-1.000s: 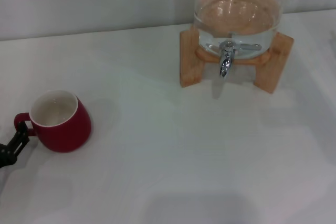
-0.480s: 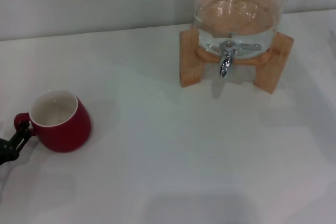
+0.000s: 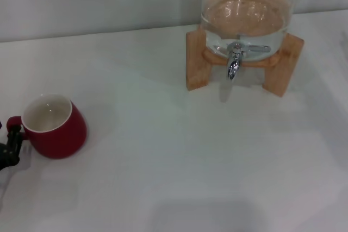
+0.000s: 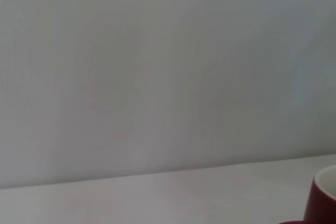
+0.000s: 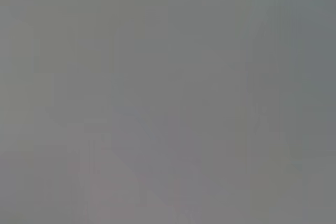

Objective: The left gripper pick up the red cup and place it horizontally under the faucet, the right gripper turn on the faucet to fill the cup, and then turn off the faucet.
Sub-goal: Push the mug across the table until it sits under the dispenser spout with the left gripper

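Low at the left edge of the head view: left end effector (image 3: pixel 13 134), only its black tip showing. At the handle (image 3: pixel 14 121) of the cup (image 3: pixel 54 129), fingers not yet closed on the small red loop as far as that view shows. Rest of the arm out of sight past the edge.

Cup: on the left part of the worktop (image 3: pixel 190 161), near the front. Upright, with the creamy inside open upward. Handle on the cup's left side. Glossy red wall turned toward the middle of the worktop. No telling whether the base touches the worktop or hangs just above it.

Far across the worktop to the right and back: faucet (image 3: pixel 234 61), chrome, spout pointing down, thin lever (image 3: pixel 258 48) lying out to the right. Fitted low on the front of a clear jar (image 3: pixel 244 9) with liquid inside. Jar carried by a wooden stand (image 3: pixel 196 61), one leg on each side of the faucet. Cup and faucet well apart, with bare white worktop between and under the spout.

Left wrist view: pale wall (image 4: pixel 157 66) above a strip of worktop (image 4: pixel 157 198), and a corner of the cup (image 4: pixel 324 200) with a sliver of white rim.

Right wrist view: flat grey only. Right end effector outside every view, so no telling its state.
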Available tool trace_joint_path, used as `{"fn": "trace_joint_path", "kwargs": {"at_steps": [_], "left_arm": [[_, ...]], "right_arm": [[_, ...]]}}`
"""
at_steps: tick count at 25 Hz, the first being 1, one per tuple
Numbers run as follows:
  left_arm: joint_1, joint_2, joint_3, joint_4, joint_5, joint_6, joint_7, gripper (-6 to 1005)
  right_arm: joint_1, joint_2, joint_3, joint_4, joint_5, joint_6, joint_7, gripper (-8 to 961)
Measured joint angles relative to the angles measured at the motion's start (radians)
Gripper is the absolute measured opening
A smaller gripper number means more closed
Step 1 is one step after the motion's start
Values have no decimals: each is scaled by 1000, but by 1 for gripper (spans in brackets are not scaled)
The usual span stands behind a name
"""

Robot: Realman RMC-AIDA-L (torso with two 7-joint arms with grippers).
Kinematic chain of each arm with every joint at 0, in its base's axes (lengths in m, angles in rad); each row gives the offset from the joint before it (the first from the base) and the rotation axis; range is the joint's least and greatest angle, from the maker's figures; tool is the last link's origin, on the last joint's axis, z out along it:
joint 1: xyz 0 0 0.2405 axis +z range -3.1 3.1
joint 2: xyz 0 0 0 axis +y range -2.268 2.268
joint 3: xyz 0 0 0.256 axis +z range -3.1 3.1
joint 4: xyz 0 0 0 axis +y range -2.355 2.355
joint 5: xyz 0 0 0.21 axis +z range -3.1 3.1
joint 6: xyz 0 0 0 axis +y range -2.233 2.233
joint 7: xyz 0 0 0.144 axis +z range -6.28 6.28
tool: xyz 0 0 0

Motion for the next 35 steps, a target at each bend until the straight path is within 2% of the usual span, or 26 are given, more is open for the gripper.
{"fn": "trace_joint_path", "kwargs": {"at_steps": [2,12,26,35], "left_arm": [[1,-1,0,-1,1,-3,0,622],[16,-5,3,-17,1,-9,0,156],[25,-7,8,-45,0,-61,0,151],[-9,-6,62,-111,18,-27,0,151]], "right_arm": [[-1,-1,0,0,0,0,0,621],[-8,-4,0,0,0,0,0,621],[-11,-2,0,0,0,11,0,621],[-12,1,-1,-1,0,29,6,621]]}}
